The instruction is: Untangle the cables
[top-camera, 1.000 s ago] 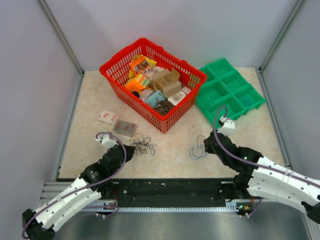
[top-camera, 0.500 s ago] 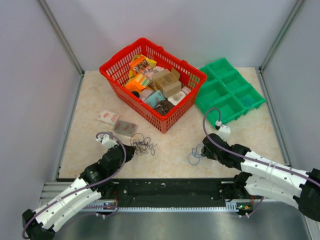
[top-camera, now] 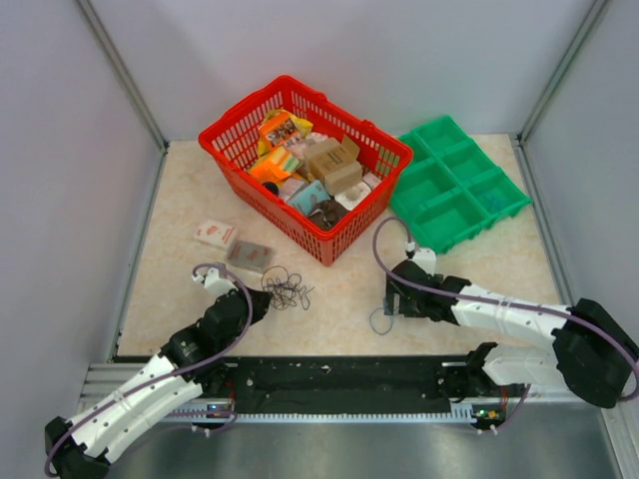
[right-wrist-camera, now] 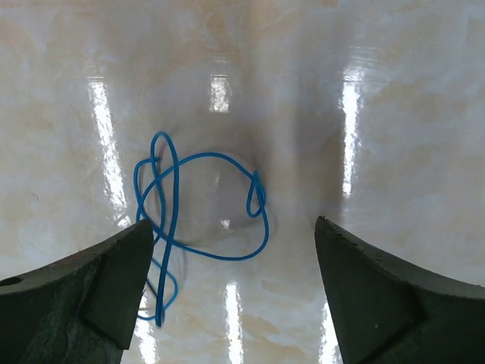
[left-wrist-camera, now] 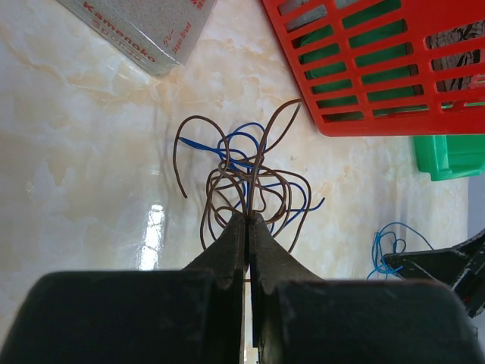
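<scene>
The cables lie in two groups. A tangle of thin brown and blue cables [top-camera: 285, 292] [left-wrist-camera: 242, 182] rests on the table in front of the basket, and my left gripper [top-camera: 262, 299] [left-wrist-camera: 248, 216] is shut on its near strands. A separate thin blue cable [top-camera: 379, 319] [right-wrist-camera: 174, 199] lies in loose loops on the table, also seen small in the left wrist view [left-wrist-camera: 390, 243]. My right gripper [top-camera: 391, 299] [right-wrist-camera: 233, 221] hovers just over it, jaws wide open and holding nothing; the blue loops lie ahead of the left fingertip.
A red basket [top-camera: 349, 115] [left-wrist-camera: 379, 68] full of packets stands at the back centre. A green compartment tray [top-camera: 459, 185] [left-wrist-camera: 451, 155] lies to its right. Two small packets [top-camera: 215, 234] [top-camera: 250, 255] sit left of the tangle, one of them [left-wrist-camera: 144, 30] near my left gripper.
My right gripper has opened from shut and come down, leaving the blue cable loose on the table. The left arm and its tangle have not moved.
</scene>
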{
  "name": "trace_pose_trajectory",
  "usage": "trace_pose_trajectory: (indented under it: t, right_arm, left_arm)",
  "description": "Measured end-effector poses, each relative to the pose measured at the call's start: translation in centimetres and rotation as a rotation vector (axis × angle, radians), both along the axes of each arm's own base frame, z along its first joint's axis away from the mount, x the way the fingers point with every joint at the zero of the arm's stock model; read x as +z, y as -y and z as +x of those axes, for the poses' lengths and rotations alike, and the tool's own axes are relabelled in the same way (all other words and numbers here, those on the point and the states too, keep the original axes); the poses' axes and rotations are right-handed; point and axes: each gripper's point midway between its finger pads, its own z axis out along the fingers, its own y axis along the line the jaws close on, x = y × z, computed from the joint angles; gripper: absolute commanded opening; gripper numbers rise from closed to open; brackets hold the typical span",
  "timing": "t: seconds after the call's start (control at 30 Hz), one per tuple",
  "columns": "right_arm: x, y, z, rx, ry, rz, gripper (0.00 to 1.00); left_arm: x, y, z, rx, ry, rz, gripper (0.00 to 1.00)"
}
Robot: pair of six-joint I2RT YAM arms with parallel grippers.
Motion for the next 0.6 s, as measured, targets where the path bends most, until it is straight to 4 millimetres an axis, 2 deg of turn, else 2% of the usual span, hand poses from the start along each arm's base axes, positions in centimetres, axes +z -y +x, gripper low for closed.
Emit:
trace_pose_trajectory:
  t: [0.13, 0.27, 0.37, 0.4, 0.47, 0.5, 0.6]
  right_arm:
    - [-0.48, -0.86, 0.47, 0.032, -0.032, -0.027, 0.67]
    - [-0.57, -1.21, 0.64, 0.048, -0.039, -0.031, 0.34]
    - [-0.69, -1.18, 0.62, 0.051, -0.044, -0.034, 0.19]
    - [-0.72, -1.16, 0.63, 0.053, -0.043, -0.037, 0.16]
    - [-0.73, -1.13, 0.66, 0.052, -0.043, -0.038, 0.03]
    - [-0.73, -1.12, 0.67, 0.051, -0.043, -0.038, 0.0]
    - [-0.65, -1.06, 0.74, 0.049, -0.038, -0.04, 0.0]
  left_arm:
    - [-0.09, 0.01, 0.0, 0.0, -0.003, 0.003, 0.0]
    - [-0.1, 0.01, 0.0, 0.0, -0.003, 0.003, 0.0]
    - [-0.09, 0.02, 0.02, 0.0, -0.002, 0.002, 0.0]
    - [-0.07, 0.04, 0.04, 0.0, -0.001, 0.001, 0.0]
    - [-0.04, 0.06, 0.05, 0.0, 0.0, -0.001, 0.0]
    - [-0.04, 0.07, 0.06, -0.001, 0.001, -0.001, 0.0]
    - [-0.02, 0.07, 0.07, 0.0, 0.001, -0.001, 0.0]
